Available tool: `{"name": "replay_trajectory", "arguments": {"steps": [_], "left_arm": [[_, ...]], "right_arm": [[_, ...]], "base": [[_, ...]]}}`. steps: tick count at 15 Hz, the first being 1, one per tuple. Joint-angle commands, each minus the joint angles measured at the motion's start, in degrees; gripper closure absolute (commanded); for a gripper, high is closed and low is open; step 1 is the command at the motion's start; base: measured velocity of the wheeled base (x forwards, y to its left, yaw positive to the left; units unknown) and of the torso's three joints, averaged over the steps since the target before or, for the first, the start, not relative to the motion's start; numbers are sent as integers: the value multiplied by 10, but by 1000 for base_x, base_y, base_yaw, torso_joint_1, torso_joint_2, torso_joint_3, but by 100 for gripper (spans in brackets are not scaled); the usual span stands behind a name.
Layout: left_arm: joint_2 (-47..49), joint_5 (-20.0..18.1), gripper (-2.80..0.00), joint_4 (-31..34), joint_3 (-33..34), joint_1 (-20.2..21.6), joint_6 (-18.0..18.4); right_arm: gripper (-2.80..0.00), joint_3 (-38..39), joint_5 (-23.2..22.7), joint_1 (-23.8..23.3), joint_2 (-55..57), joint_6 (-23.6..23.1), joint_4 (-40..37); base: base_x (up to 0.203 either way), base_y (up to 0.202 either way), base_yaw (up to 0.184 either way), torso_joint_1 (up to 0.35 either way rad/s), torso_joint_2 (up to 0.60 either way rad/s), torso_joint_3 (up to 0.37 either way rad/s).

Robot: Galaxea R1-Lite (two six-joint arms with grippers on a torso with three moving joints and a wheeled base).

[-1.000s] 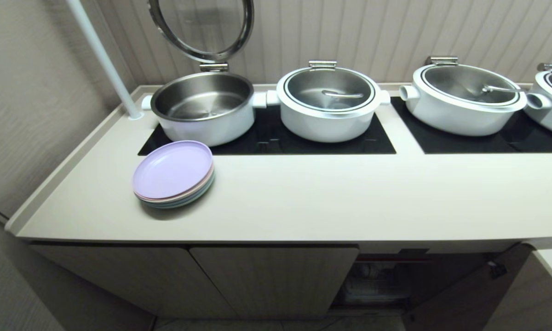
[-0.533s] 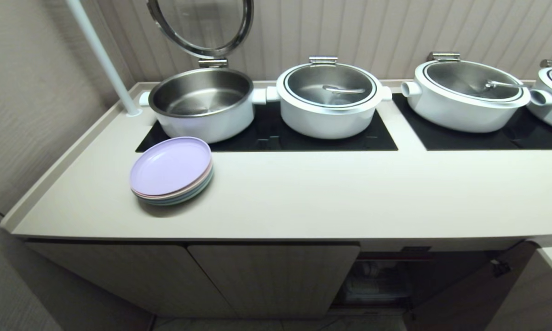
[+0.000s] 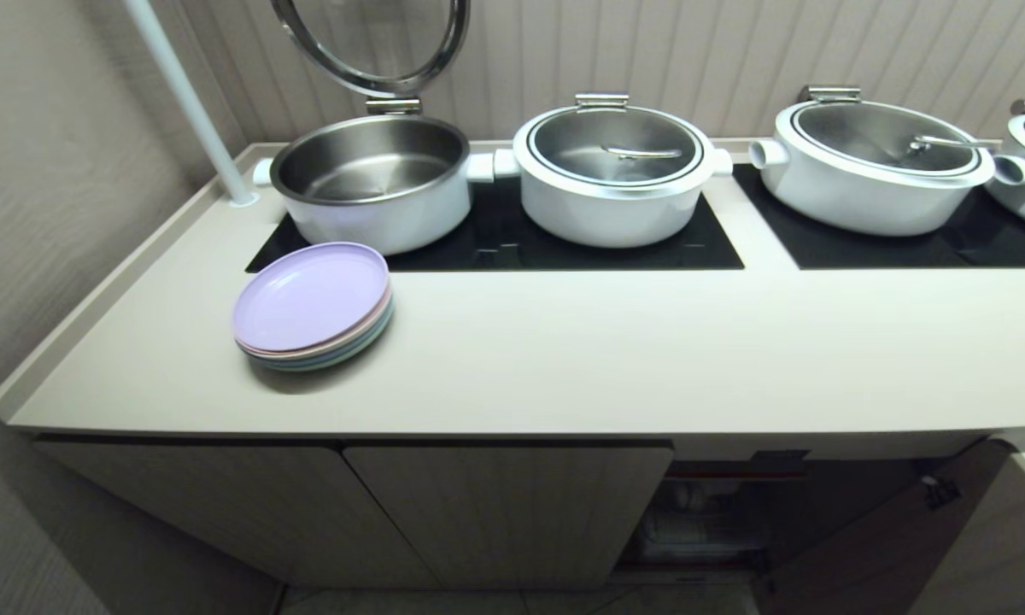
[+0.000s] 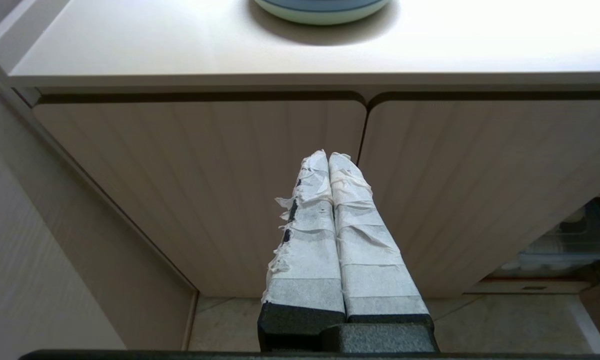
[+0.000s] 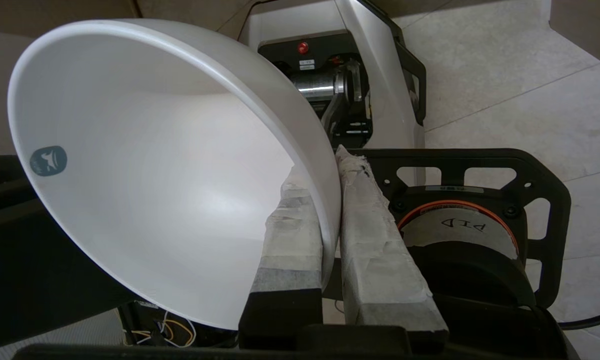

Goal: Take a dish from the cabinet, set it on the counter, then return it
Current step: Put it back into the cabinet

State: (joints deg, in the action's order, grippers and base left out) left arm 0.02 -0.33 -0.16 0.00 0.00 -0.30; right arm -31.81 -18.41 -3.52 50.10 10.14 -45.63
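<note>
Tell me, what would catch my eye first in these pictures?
Probably the deep white ceramic bowl, its rim pinched between the right gripper's tape-wrapped fingers, away from the counter. Next, the row of white pots on black glass cooktop panels on the cream counter, with a stack of pastel plates topped by a purple one at its left end.

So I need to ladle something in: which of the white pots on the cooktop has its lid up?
The leftmost pot, nearest the purple plates: its round lid stands tilted up behind it, showing the bare steel inside. The others are covered.
</note>
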Motion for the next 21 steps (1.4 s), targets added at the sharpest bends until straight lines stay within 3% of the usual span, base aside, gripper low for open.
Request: {"name": "replay_trajectory", "arguments": {"steps": [1,21], "left_arm": [[0,0,0,0,0,0,0],[0,0,0,0,0,0,0]], "right_arm": [[0,0,-1,0,2,1,-3],[0,3,-1,0,2,8,-3]], "base": [[0,0,0,-154,303,163],[0,0,0,-156,329,172]]}}
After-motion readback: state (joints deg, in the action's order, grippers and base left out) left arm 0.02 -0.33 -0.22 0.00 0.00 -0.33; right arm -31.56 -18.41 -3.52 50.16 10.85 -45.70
